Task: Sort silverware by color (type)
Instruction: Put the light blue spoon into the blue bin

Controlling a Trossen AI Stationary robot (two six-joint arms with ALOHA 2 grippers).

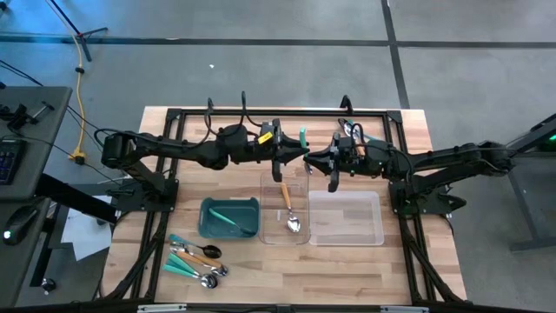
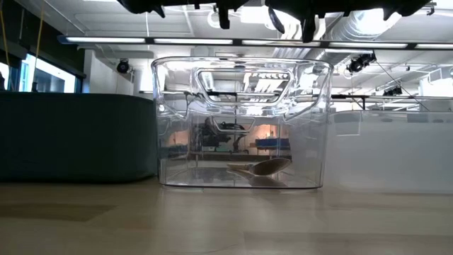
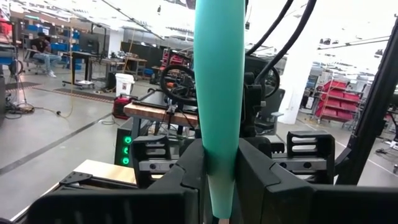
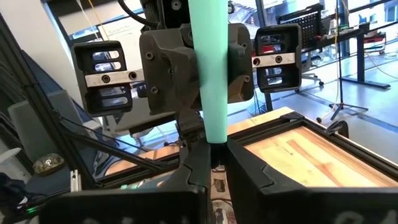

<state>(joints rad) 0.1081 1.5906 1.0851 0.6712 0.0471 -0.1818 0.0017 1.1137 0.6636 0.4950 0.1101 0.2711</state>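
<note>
A teal-handled utensil [image 3: 219, 93] stands about upright in the air above the table's middle, and both grippers meet on it. My left gripper [image 1: 295, 156] comes from the left and my right gripper [image 1: 317, 160] from the right, each shut on it. The handle's top shows in the high view [image 1: 302, 136]; its head shows just below the gripper tips. An orange-handled spoon [image 1: 289, 209] lies in the middle clear tray [image 1: 271, 187]. A teal-handled piece [image 1: 231, 217] lies in the teal bin [image 1: 208, 228]. Several more pieces of silverware [image 1: 196, 257] lie in a heap on the wood at the near left. My left gripper pinches the narrow lower end of the teal handle [image 3: 217, 186] between its two fingers [image 3: 186, 180], coming in level from the table's left, across the handle. The utensil is lifted clear and stands upright. My right gripper comes in level from the table's right and closes just below the teal part [image 4: 214, 134]; its fingers [image 4: 196, 165] hide the place of contact.
A second clear tray [image 1: 345, 217] sits right of the middle one. In the low view the middle tray [image 2: 241, 78] fills the centre with the spoon [image 2: 262, 168] inside. A black frame [image 1: 287, 113] rims the table's far edge. Bare wood lies at the near right.
</note>
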